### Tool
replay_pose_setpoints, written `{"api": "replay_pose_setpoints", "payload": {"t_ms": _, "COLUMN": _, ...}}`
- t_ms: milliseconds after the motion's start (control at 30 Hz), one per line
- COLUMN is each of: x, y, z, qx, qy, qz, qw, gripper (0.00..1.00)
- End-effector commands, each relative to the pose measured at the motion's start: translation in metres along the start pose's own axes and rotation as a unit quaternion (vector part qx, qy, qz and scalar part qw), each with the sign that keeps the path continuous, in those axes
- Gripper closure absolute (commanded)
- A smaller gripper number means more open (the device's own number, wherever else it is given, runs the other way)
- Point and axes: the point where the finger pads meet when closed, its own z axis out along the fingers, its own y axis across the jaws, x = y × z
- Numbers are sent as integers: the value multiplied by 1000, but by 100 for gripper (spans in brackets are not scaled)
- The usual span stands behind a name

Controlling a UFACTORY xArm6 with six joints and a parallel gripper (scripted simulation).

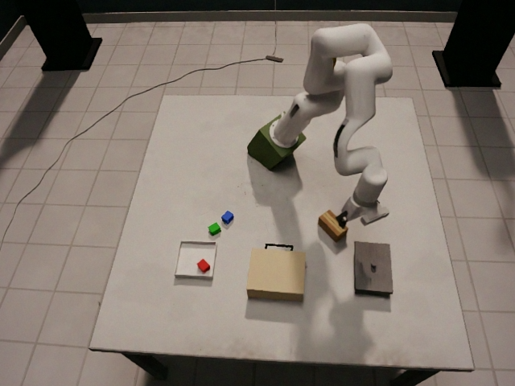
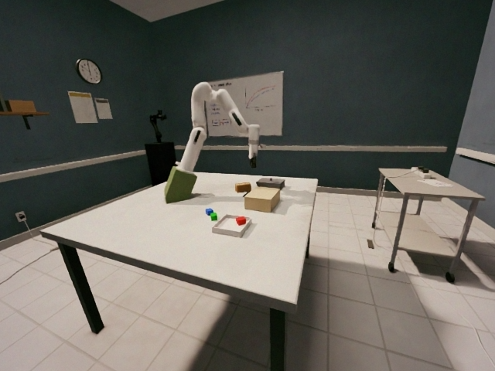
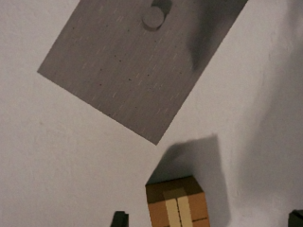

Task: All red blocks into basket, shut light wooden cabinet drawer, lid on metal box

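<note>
Starting at the left of the top view, you have the basket [image 1: 177, 260] [image 2: 226, 233] on the table [image 1: 199, 328] [image 2: 159, 239], with one red block [image 1: 203, 265] [image 2: 240, 220] inside, near its right wall and within the rim. Just beyond the basket sit a green block [image 1: 214, 228] [image 2: 213, 216] and, slightly right of it, a blue block [image 1: 227, 217] [image 2: 209, 211], both outside. Next is the light wooden cabinet [image 1: 276, 268] [image 2: 261, 199], its handle [image 1: 278, 246] close to the front; its drawer appears shut. Right of that lies a striped brown box [image 1: 332, 226] [image 2: 243, 187] [image 3: 178, 204]. Your gripper [image 1: 359, 212] [image 2: 253, 161] [image 3: 207, 219] is raised above the table near this box, fingers spread wide, pinching nothing. Farthest right stands the metal box [image 1: 373, 294] [image 2: 271, 186], its lid [image 1: 370, 253] [image 2: 265, 181] [image 3: 128, 71] on top; you cannot confirm full seating.
</note>
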Motion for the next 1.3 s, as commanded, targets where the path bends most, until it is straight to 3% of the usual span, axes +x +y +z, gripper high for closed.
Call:
{"api": "replay_pose_setpoints", "payload": {"t_ms": 0, "x": -64, "y": 10, "z": 1, "qx": 20, "qy": 43, "qz": -101, "qw": 994, "gripper": 0}}
{"api": "replay_pose_setpoints", "payload": {"t_ms": 133, "x": -81, "y": 13, "z": 2, "qx": 20, "qy": 43, "qz": -101, "qw": 994, "gripper": 0}}
{"api": "replay_pose_setpoints", "payload": {"t_ms": 733, "x": -81, "y": 13, "z": 2, "qx": 20, "qy": 43, "qz": -101, "qw": 994, "gripper": 0}}
{"api": "replay_pose_setpoints", "payload": {"t_ms": 767, "x": -81, "y": 13, "z": 2, "qx": 20, "qy": 43, "qz": -101, "qw": 994, "gripper": 10}}
{"api": "replay_pose_setpoints", "payload": {"t_ms": 1267, "x": -81, "y": 13, "z": 2, "qx": 20, "qy": 43, "qz": -101, "qw": 994, "gripper": 10}}
